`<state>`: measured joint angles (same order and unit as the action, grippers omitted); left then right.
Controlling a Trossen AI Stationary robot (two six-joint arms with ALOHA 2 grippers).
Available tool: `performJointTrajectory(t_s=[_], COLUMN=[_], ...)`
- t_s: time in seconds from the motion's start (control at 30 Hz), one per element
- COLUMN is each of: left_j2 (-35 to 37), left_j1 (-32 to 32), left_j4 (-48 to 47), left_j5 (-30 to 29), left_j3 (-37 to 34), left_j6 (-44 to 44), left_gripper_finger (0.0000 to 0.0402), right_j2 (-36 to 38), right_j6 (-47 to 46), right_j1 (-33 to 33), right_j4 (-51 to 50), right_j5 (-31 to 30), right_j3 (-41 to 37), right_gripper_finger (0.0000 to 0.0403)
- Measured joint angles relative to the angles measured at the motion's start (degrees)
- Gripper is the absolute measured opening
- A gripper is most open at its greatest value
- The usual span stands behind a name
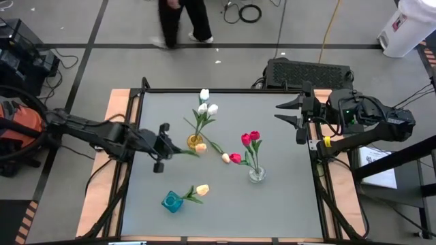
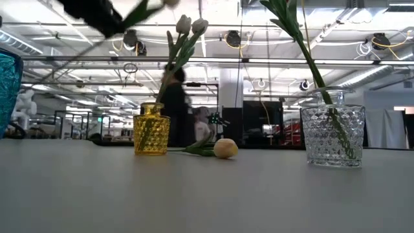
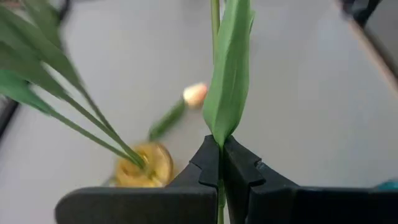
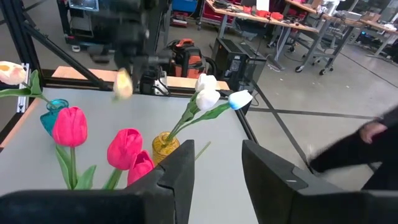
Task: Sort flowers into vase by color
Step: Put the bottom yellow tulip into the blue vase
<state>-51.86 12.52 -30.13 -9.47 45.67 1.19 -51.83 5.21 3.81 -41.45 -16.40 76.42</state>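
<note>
My left gripper (image 1: 165, 146) hovers over the table's left half, shut on a tulip's green stem. The tulip's pale yellow head (image 4: 123, 84) hangs near the yellow vase (image 1: 195, 141), which holds white tulips (image 1: 206, 104). Red tulips (image 1: 250, 138) stand in the clear vase (image 1: 257, 174). One pale yellow tulip (image 1: 202, 190) is in the teal vase (image 1: 172, 201). Another pale tulip lies on the table on its head (image 2: 225, 148) and stem. My right gripper (image 1: 289, 116) waits open, high at the table's right edge. My left gripper pinches the stem (image 3: 219, 152) between its two fingertips, right where a long leaf (image 3: 230, 81) branches off. The fingers slant down toward the table's right side, and the stem runs on beyond them roughly in line. The flower is lifted clear of the table.
A person walks on the floor beyond the far edge (image 1: 180, 24). Bare grey table (image 1: 286, 204) lies at the near right and along the near edge. The three vases stand well apart, the teal one at the near left.
</note>
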Motion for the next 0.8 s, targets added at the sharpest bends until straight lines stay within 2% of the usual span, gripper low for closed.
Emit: performJointTrajectory(t_s=[0.23,0.43,0.8], left_j2=[7.24,13.45,23.9], left_j1=[-1.93,-2.4,-2.39], left_j4=[-0.22,-0.61,3.36], left_j5=[0.42,3.74,16.42], left_j3=[5.71,9.81,11.69], left_j6=[0.0,0.24,5.99], left_gripper_finger=[0.0005,0.0005,0.0005], right_j2=[0.0,0.0,0.0], right_j6=[-0.01,0.0,-0.02], right_j1=[0.0,-0.02,-0.01], right_j4=[0.01,0.02,0.02], right_j5=[-0.01,-0.02,-0.02], right_j3=[-0.01,-0.02,-0.02], right_gripper_finger=[0.0125,0.0125,0.0125])
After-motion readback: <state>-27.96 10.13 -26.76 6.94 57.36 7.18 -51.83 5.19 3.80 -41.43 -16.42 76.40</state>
